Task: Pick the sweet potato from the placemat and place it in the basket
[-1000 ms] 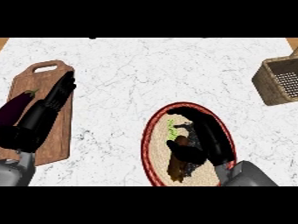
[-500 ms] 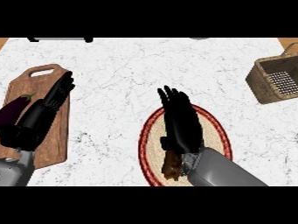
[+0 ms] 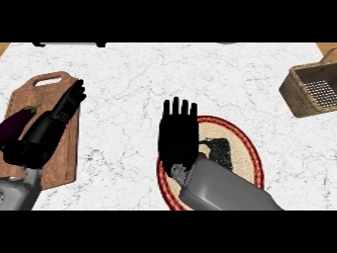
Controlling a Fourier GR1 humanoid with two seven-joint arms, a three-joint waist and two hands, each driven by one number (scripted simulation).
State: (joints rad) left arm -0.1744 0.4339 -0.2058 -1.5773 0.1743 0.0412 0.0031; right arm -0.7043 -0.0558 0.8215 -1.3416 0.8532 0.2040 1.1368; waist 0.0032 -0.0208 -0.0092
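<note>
The oval placemat (image 3: 239,144), beige with a red rim, lies at the lower middle of the counter. My right hand (image 3: 178,136) hovers over its left edge, open, fingers straight and pointing away from me. No sweet potato shows; my right forearm (image 3: 222,188) covers the mat's near half. The wicker basket (image 3: 322,89) stands at the far right, with nothing visible inside. My left hand (image 3: 53,124) rests open over the wooden cutting board.
A wooden cutting board (image 3: 54,84) lies at the left with a purple eggplant (image 3: 10,129) on it, beside my left hand. A dark object (image 3: 68,44) shows at the counter's back edge. White marble counter (image 3: 222,79) stretches between the placemat and the basket.
My right hand has lifted off the placemat's middle and straightened its fingers, now reaching farther back. The brown thing under it earlier is out of sight. The left hand has barely moved.
</note>
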